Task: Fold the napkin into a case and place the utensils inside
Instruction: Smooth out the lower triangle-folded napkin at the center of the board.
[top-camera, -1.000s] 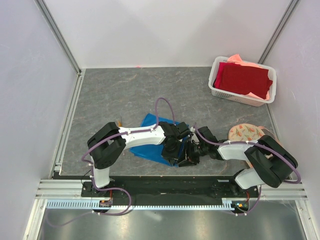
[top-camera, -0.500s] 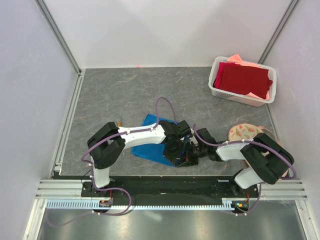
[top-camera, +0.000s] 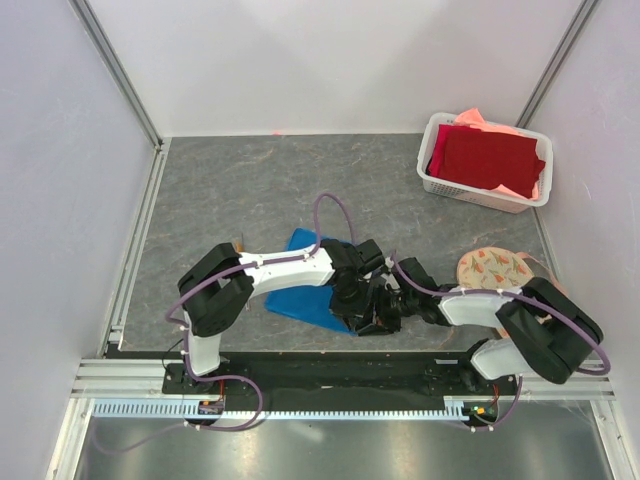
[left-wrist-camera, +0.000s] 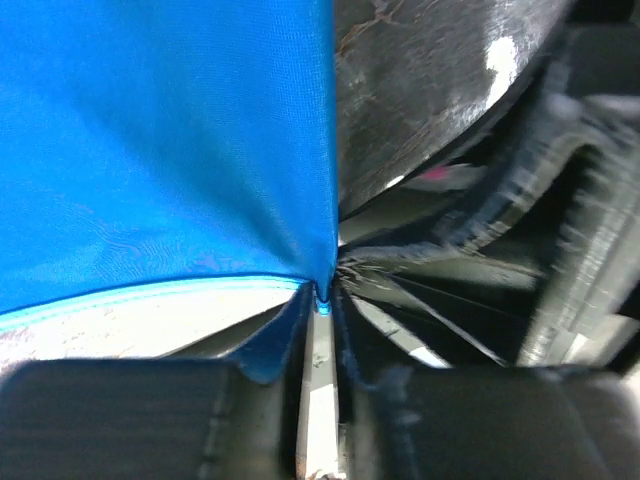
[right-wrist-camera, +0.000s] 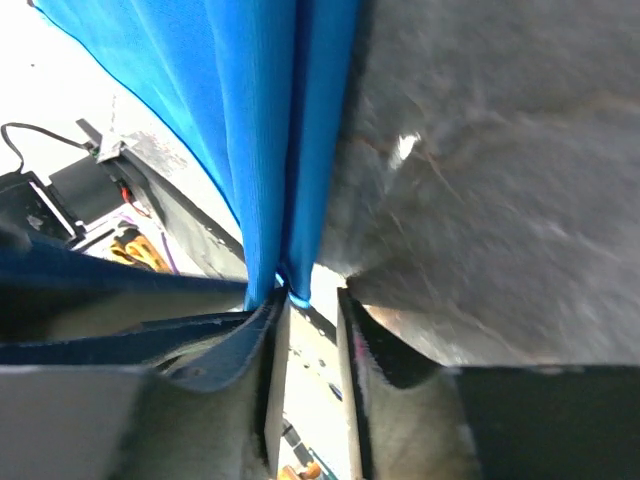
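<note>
The napkin (top-camera: 303, 292) lies on the gray table (top-camera: 250, 190) close to the arm bases, partly under the left arm, and both arms meet at its right side. The left gripper (left-wrist-camera: 321, 300) has its fingers almost together and pinches a corner of the blue cloth, which is pulled to a tight point there. The right gripper (right-wrist-camera: 312, 296) shows a small gap with a fold of the napkin touching one finger, but it does not grip it.

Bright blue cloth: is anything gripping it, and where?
Only one gripper. The left gripper pinches one corner of the bright blue thin cloth; the right gripper has a bunched edge against one finger, not gripped.
</note>
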